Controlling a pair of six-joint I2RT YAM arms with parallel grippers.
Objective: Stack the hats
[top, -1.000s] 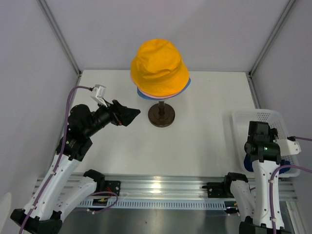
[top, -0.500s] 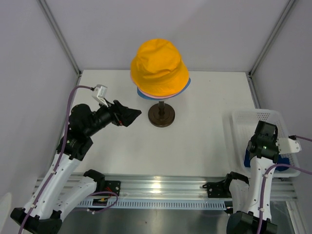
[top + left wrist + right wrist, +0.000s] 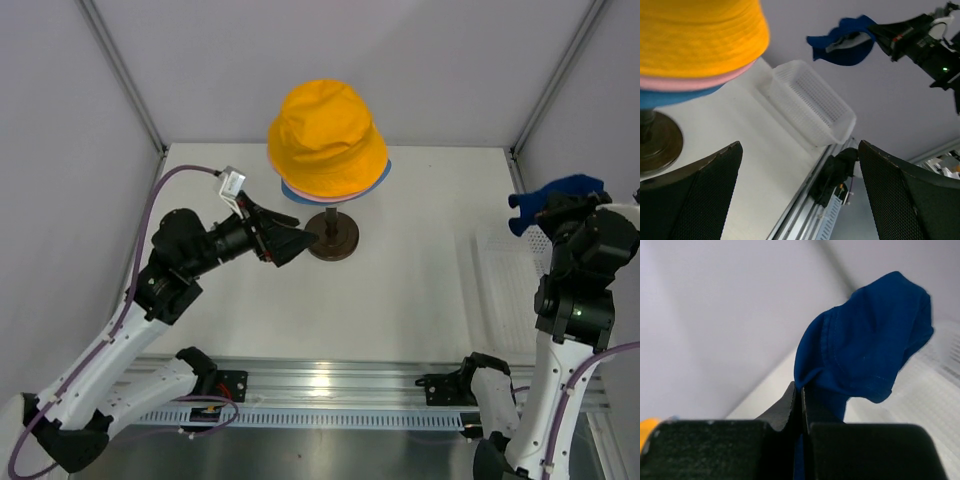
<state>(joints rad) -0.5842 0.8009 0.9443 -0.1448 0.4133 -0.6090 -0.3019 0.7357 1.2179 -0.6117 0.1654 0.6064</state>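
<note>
Three hats sit stacked on a stand at the far middle of the table (image 3: 420,300). We see the yellow-orange hat (image 3: 328,135) on top, covering most of the other two. The brim of the pink hat (image 3: 685,83) peeks out just beneath it, and the brim of the light blue hat (image 3: 670,97) lies lowest. Under them a thin stem runs down to a dark brown round base (image 3: 331,238) that rests on the table.

We find the fourth one, the navy hat (image 3: 865,350), well apart from the stack at the far right. It hangs in the air, crumpled and drooping, above the level of the white basket (image 3: 810,107). That basket stands on the table along the right edge. Whether the navy hat is straight over the basket or just beyond its far end, we cannot tell.

The right gripper (image 3: 800,390) has its two fingers pressed together on a fold of the navy hat's fabric, and the rest of the cloth bunches out past the fingertips.

The left gripper (image 3: 292,240) is just left of the round base, below the brims, and points toward the stand. Its fingers are spread wide and we see nothing between them. Through that gap its own camera looks across at the basket.
</note>
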